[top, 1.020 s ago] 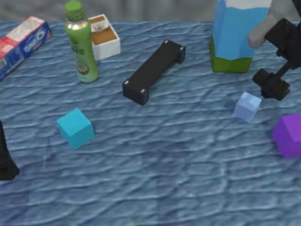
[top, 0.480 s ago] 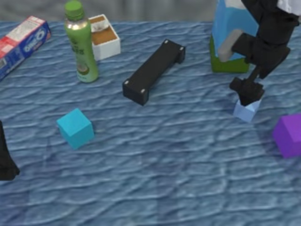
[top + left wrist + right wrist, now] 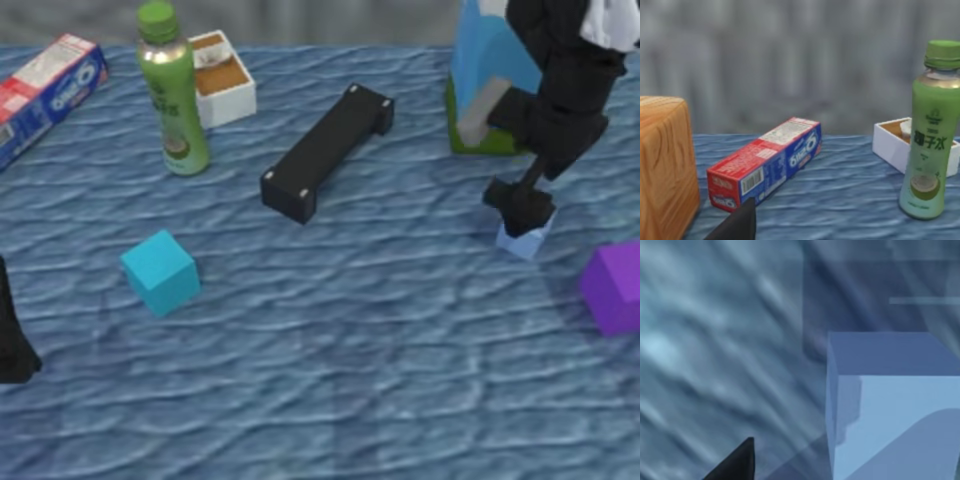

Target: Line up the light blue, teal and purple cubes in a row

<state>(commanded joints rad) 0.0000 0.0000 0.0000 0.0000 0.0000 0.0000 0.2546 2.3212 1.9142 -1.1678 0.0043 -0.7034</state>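
The light blue cube [image 3: 529, 242] sits on the blue cloth at the right, and fills much of the right wrist view [image 3: 890, 410]. My right gripper [image 3: 519, 206] hangs open directly over it, covering its far top edge; one dark fingertip [image 3: 737, 460] shows beside the cube, apart from it. The purple cube [image 3: 612, 287] lies at the right edge, nearer the front than the light blue one. The teal cube [image 3: 160, 272] rests far off at the left. My left gripper [image 3: 12, 350] stays parked at the left edge, open, one fingertip [image 3: 737, 225] showing.
Along the back stand a toothpaste box [image 3: 45, 92], a green bottle [image 3: 173, 95], a white box [image 3: 222, 78] and a tall blue-and-green carton [image 3: 490, 80] just behind my right arm. A black bar [image 3: 327, 150] lies mid-table. A wooden block [image 3: 662, 170] shows in the left wrist view.
My right arm has swung left from the table's right edge and come down over the light blue cube. The cubes and the left arm have not moved.
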